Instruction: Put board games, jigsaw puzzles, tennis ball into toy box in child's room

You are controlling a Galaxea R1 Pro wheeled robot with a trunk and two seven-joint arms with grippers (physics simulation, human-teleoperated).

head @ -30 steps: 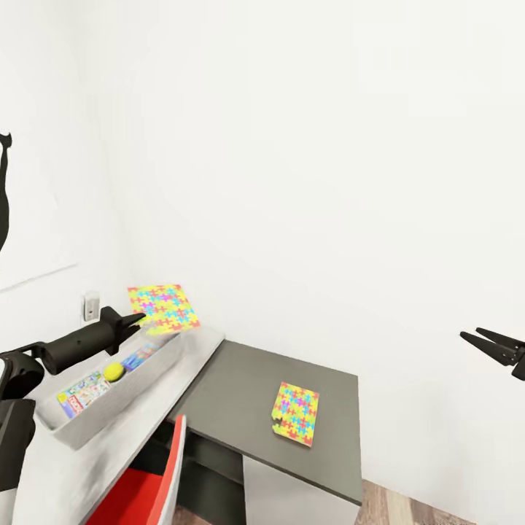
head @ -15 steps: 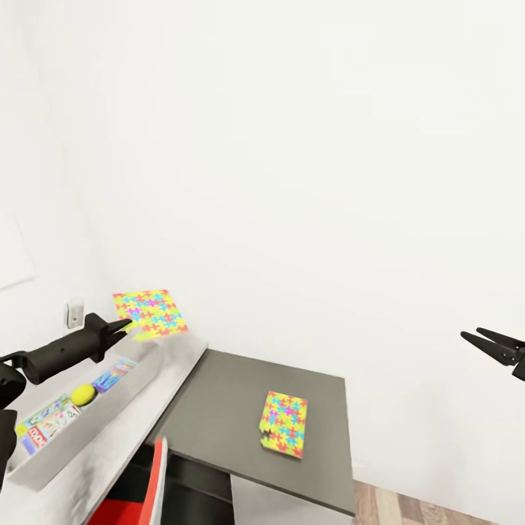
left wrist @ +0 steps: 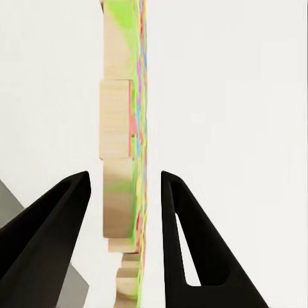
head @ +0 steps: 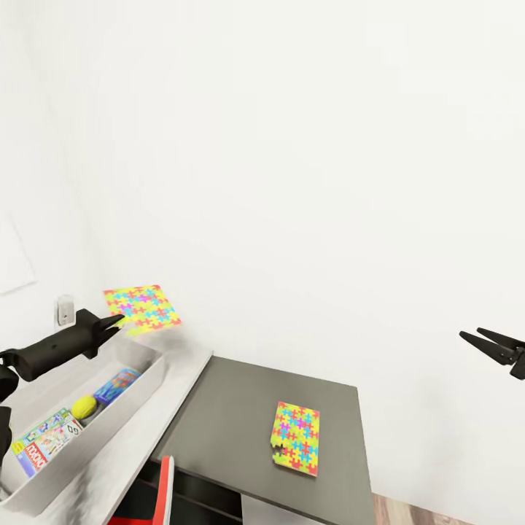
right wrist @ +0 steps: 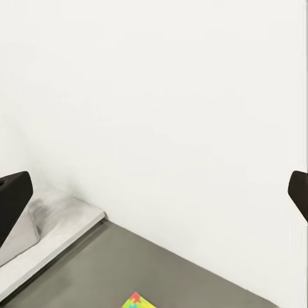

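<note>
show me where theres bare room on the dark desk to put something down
The dark desk is bare between the wall and the puzzle, and left of it toward the toy box. The box is crowded.

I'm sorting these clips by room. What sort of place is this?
Probably a child's room or playroom: a colourful jigsaw puzzle lies on a dark grey desk, and a long grey toy box holds a yellow-green tennis ball and board games.

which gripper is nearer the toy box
Left. The left gripper hangs just above the far end of the toy box, holding a puzzle. The right gripper is far off, across the dark table.
</note>
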